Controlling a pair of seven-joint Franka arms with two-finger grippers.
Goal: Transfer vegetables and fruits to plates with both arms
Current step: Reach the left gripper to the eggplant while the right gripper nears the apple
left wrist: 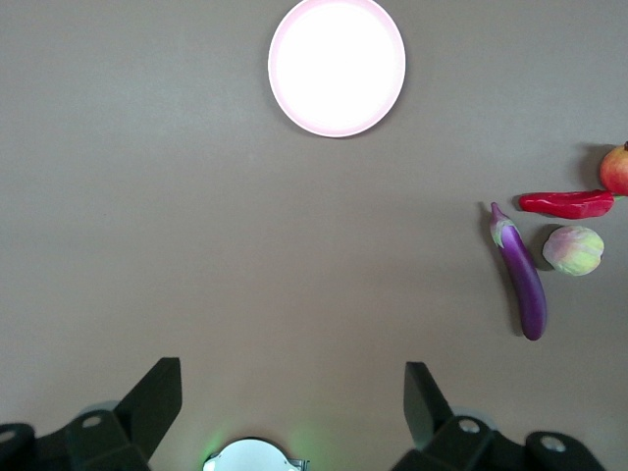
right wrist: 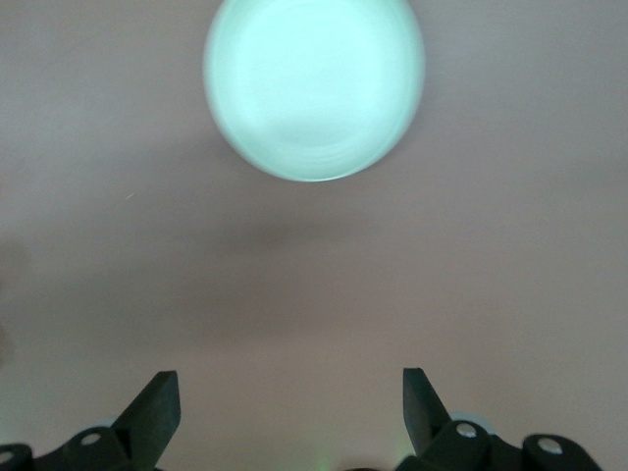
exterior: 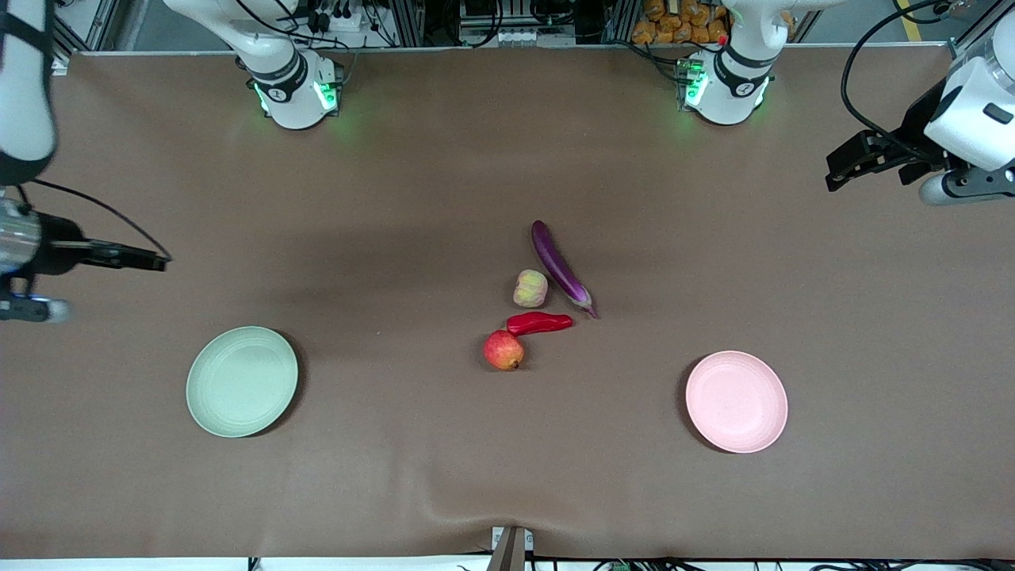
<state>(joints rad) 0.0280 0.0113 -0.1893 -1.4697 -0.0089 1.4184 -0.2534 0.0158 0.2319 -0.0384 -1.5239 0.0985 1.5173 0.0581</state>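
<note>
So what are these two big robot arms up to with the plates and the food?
Nothing has been picked up yet. The eggplant, chili pepper, apple and pale lumpy fruit lie clustered mid-table. The green plate and the pink plate hold nothing. The left hand and the right hand hang open over bare table at their own ends, holding nothing.

Brown cloth-covered table (exterior: 444, 159); orange packets (exterior: 674, 24) and cables (exterior: 349, 20) past its edge.
</note>
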